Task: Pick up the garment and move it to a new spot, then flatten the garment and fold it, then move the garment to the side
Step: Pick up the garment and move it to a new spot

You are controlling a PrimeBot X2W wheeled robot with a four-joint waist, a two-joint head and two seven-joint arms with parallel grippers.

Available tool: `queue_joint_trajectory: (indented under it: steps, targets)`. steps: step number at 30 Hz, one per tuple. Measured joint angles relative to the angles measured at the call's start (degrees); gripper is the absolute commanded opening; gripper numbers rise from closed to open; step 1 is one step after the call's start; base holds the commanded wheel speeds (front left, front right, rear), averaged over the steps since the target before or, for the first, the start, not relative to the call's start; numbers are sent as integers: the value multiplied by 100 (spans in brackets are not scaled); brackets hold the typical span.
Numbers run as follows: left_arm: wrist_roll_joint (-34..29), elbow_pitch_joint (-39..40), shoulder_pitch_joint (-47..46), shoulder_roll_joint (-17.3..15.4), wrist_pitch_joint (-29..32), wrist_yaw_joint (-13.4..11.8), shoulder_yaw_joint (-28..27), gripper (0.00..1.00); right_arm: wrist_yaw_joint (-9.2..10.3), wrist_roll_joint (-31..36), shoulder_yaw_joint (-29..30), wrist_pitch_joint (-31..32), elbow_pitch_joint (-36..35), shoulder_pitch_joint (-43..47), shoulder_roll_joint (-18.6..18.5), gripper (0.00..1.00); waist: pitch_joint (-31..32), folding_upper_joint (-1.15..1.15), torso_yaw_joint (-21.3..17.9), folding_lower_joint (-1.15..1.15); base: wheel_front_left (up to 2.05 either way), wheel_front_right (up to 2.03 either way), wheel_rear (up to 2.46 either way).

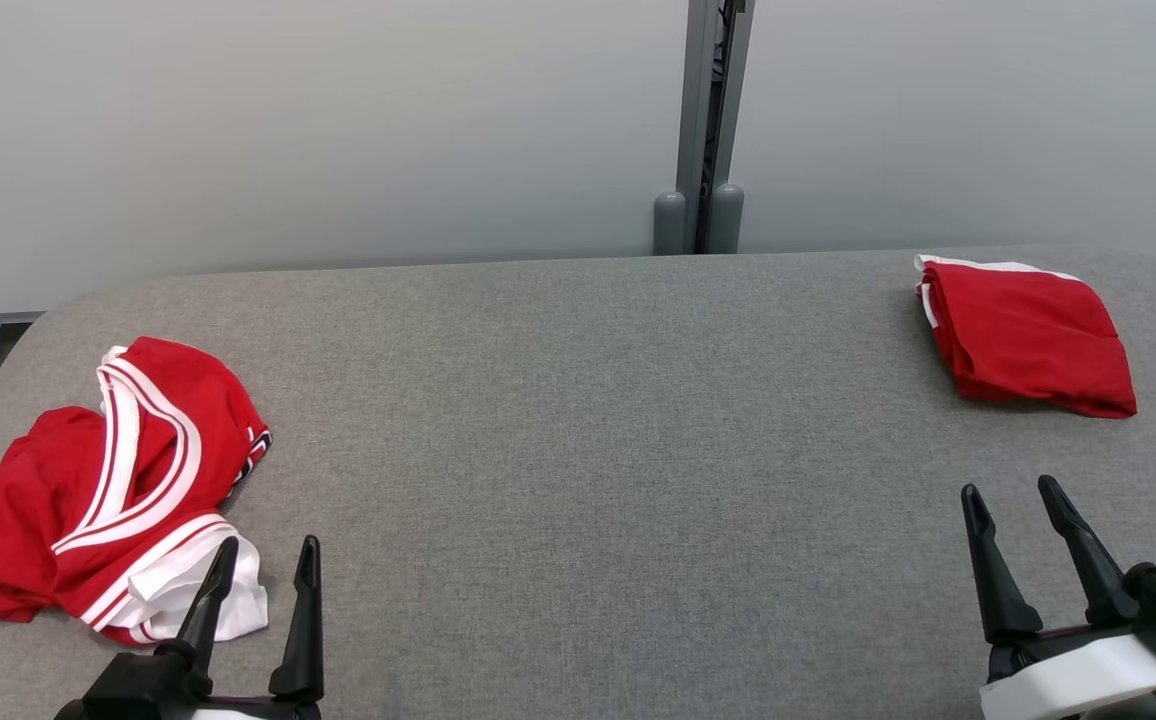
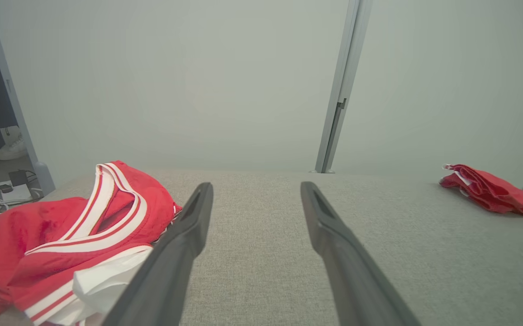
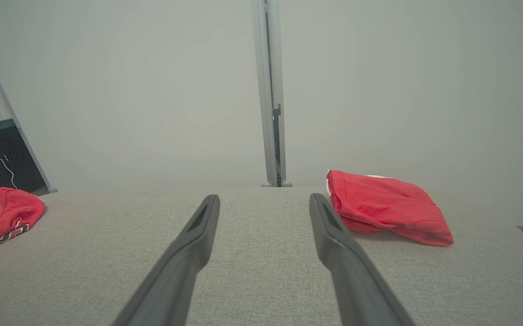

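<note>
Here, a crumpled red garment (image 1: 108, 480) with white trim is seen at the left end of the grey bench (image 1: 588, 450), just beside the left end effector (image 1: 269, 548), whose fingers are spread wide and hold nothing. A folded red garment (image 1: 1028, 335) is laid at the far right corner. The right end effector (image 1: 1010, 488) is likewise spread wide and empty, well apart from both.
</note>
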State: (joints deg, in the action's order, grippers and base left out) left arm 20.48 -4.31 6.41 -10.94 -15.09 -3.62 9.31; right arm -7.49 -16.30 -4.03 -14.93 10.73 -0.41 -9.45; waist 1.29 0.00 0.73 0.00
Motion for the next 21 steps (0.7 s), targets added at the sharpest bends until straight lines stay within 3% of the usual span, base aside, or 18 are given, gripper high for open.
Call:
queue_joint_trajectory:
  steps: [21]
  targets:
    - [-158,-176,-20,168,0,199,-175,100,0,-56,9,0,62,0,34,100,7,0,-4,0,0,0,0]
